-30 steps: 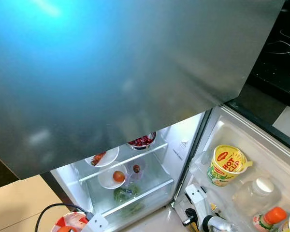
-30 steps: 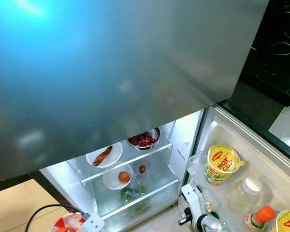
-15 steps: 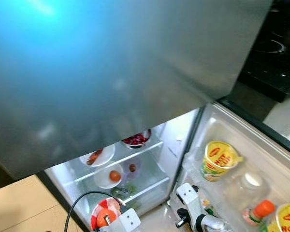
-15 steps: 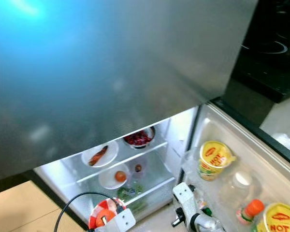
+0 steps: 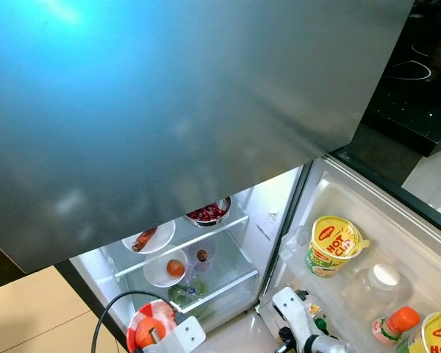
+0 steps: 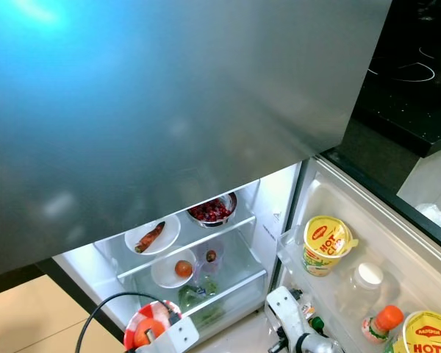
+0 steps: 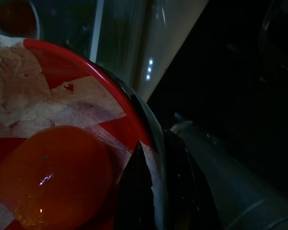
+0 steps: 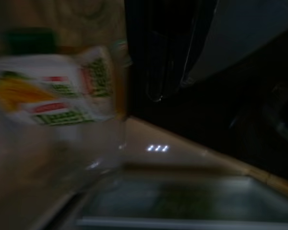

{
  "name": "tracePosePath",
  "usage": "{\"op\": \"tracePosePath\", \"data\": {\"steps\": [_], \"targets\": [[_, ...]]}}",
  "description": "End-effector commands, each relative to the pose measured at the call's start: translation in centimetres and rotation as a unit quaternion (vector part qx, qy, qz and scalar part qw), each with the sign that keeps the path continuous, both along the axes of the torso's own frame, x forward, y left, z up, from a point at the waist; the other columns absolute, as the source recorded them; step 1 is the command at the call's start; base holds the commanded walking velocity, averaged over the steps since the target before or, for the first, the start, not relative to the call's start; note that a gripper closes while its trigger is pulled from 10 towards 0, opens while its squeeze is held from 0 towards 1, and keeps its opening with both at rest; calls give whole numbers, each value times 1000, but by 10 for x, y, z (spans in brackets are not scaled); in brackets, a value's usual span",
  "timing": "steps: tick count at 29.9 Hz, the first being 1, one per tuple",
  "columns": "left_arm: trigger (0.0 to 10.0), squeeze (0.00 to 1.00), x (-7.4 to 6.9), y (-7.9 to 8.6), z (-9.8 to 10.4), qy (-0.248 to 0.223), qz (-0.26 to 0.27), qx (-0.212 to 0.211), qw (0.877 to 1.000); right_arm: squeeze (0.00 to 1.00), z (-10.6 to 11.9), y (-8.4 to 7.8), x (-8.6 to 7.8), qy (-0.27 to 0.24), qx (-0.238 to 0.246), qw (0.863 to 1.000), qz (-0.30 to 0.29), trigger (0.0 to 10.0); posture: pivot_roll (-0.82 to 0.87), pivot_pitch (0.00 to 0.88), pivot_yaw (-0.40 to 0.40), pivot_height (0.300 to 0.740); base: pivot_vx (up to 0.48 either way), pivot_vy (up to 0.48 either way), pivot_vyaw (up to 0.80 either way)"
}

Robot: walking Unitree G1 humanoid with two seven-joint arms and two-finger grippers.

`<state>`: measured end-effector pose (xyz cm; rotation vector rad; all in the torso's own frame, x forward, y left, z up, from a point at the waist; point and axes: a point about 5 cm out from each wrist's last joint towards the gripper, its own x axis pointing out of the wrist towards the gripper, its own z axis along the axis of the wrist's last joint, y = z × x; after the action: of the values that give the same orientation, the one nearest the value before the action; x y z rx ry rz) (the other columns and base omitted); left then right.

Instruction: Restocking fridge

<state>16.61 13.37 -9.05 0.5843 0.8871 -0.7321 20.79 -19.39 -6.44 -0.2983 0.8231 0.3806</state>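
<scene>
- My left arm ends in a white, boxy wrist block, with a black cable looping from it.
- My right arm is white and silver, with black joint fittings.
- Left fingers are glossy black and tapered.

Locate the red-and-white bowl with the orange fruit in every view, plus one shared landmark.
Left eye view: red-and-white bowl at the bottom edge, left of centre, before the open fridge.
Right eye view: same bowl, same place.
Left wrist view: bowl rim close up, black finger over it, orange fruit inside.
Right wrist view: cannot make it out.
Shared landmark: the fruit.
</scene>
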Motion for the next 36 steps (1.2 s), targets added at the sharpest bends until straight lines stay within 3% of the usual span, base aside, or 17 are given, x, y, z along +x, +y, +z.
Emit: {"op": "tracePosePath", "data": {"steps": [1,5,10,15,19,28,36], "targets": [[10000,0,0,10,0,-2,14,12,1000,0,10,-5,12,-45,5,999,-18,10000,-27,0,-1,740,0,0,0],[10000,0,-6,14,-3,9,23,16,1000,0,26,-3,31,-99,32,995,-12,10000,-36,0,3,740,0,0,0],[10000,0,-7,14,-3,10,30,16,999,0,30,5,36,-102,52,993,16,10000,-37,0,1,740,0,0,0],[10000,0,-7,14,-3,10,35,15,999,0,22,18,28,-59,62,993,80,10000,-37,0,-2,740,0,0,0],[10000,0,-8,13,-4,12,39,14,999,0,5,21,6,8,10,990,138,10000,-37,0,-3,740,0,0,0],[10000,0,-11,15,-5,16,46,15,999,0,9,10,11,-18,9,997,79,10000,-32,0,-6,740,0,0,0],[10000,0,-10,16,-5,16,47,16,999,0,8,27,3,8,74,985,158,10000,-39,0,-2,740,0,0,0]]}}
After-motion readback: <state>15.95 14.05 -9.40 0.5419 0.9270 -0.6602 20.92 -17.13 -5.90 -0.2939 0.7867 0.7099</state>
